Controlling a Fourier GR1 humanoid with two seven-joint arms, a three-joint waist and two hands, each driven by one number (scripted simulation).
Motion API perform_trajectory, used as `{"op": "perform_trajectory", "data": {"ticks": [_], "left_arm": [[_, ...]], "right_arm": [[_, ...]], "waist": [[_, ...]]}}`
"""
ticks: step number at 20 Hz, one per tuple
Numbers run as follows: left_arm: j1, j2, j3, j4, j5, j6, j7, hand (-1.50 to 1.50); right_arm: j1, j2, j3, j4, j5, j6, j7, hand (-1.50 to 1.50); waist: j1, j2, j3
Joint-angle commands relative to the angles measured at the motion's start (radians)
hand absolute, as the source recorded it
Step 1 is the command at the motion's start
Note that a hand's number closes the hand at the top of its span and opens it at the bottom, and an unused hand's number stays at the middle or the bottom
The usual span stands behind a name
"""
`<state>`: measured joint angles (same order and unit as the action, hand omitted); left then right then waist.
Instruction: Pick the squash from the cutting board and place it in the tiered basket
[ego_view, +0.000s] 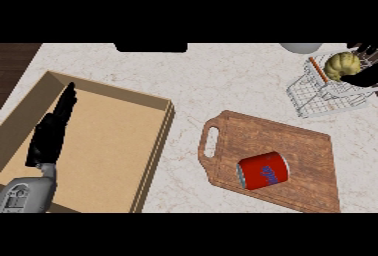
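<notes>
Holding the squash (342, 65) curled in my right hand (362, 76), I hung over the tiered basket (317, 100) for release; left hand (52, 132) rested open.

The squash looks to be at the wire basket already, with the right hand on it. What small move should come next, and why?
Probably open the right hand and draw it back. The squash already sits over the tiered basket at the upper right, off the cutting board, where only a red can remains. Whether it rests fully on the wire is unclear. The left hand rests open over the cardboard box.
</notes>
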<state>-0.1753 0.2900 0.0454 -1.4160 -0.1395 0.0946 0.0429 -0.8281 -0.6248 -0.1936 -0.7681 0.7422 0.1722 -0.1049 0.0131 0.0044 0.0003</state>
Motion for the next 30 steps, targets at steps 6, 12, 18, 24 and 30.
{"op": "perform_trajectory", "data": {"ticks": [6, 12, 18, 24, 30], "left_arm": [[0.030, -0.033, -0.002, 0.010, -0.029, 0.021, -0.042, 0.00], [0.041, -0.018, 0.004, -0.083, -0.004, -0.019, 0.030, 0.00], [0.058, -0.019, 0.001, -0.104, -0.021, -0.019, 0.059, 0.00], [0.051, 0.000, 0.030, -0.101, -0.001, -0.044, 0.047, 0.00], [-0.004, -0.010, 0.037, -0.041, -0.016, -0.029, 0.040, 0.00]], "right_arm": [[-0.033, -0.022, -0.151, 0.068, -0.141, -0.028, -0.098, -1.50], [-0.084, -0.104, -0.247, 0.134, -0.203, -0.059, -0.125, -1.50], [-0.041, -0.216, -0.320, 0.102, -0.289, 0.092, 0.038, -1.50], [0.044, -0.399, -0.412, 0.267, -0.359, 0.245, -0.084, -1.50], [0.200, -0.507, -0.503, 0.396, -0.423, 0.340, -0.342, -1.50]], "waist": [[-0.003, -0.002, 0.000], [0.005, 0.000, 0.001], [-0.011, -0.007, 0.000], [-0.004, -0.001, 0.001], [-0.016, 0.003, 0.003]]}}
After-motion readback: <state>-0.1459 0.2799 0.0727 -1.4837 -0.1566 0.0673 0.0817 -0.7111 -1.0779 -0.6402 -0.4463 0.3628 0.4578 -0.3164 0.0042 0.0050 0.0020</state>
